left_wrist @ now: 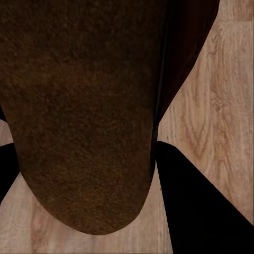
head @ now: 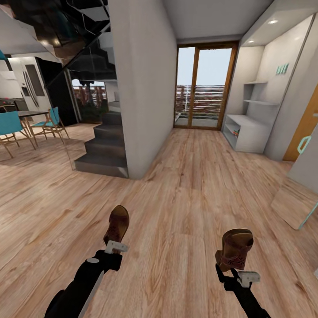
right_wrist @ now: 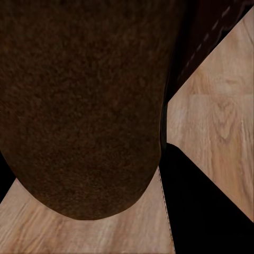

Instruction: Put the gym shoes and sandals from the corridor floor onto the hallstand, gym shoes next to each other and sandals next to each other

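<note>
My left gripper [head: 115,248] is shut on one brown sandal [head: 117,226], held above the wood-plank corridor floor [head: 176,194]. My right gripper [head: 235,270] is shut on the other brown sandal [head: 235,248], which stands tilted up with its patterned strap toward me. Each wrist view is close on a dark brown sole [left_wrist: 79,116] [right_wrist: 79,106] over the planks. The pale grey-white hallstand [head: 247,130] with two wall shelves and small teal letters [head: 282,69] stands in the alcove far ahead on the right. The gym shoes are on the hallstand's lower shelf.
A grey wall pillar [head: 141,88] and dark stairs [head: 104,145] stand ahead on the left. A glass balcony door [head: 204,88] closes the corridor's end. Teal chairs [head: 53,121] and a table sit at far left. An orange door [head: 304,128] and a leaning panel [head: 295,201] are on the right.
</note>
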You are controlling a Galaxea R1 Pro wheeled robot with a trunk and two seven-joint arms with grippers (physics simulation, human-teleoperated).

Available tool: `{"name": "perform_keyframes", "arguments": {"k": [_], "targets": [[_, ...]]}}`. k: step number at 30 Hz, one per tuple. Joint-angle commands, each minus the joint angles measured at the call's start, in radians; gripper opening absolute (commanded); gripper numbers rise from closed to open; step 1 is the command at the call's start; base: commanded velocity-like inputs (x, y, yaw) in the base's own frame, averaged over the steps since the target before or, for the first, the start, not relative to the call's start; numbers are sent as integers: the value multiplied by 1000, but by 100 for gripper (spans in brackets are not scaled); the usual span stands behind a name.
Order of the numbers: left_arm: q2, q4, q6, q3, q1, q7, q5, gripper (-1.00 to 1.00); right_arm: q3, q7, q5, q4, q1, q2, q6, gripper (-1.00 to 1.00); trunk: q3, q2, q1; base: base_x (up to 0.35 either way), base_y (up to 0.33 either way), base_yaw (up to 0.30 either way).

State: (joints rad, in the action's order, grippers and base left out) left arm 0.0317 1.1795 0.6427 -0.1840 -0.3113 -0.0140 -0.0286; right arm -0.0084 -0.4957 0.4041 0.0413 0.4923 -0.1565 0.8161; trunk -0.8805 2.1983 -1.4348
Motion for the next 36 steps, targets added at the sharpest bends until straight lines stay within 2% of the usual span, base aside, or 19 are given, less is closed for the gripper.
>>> {"name": "perform_keyframes", "arguments": {"k": [1,6,15,36], "targets": [[0,0,0,0,0,-1,-4,-100,-1,0,1,0,0,0,0,-100,0,0,0,319,-85,0],[0,0,0,0,0,-2,-3,-100,-1,0,1,0,0,0,0,-100,0,0,0,328,-26,-40],[0,0,0,0,0,-1,-2,-100,0,-1,1,0,0,0,0,-100,0,0,0,333,-2,-228],[-1,0,0,0,0,-1,-2,-100,-1,-1,2,0,0,0,0,-100,0,0,0,334,0,-7]]}}
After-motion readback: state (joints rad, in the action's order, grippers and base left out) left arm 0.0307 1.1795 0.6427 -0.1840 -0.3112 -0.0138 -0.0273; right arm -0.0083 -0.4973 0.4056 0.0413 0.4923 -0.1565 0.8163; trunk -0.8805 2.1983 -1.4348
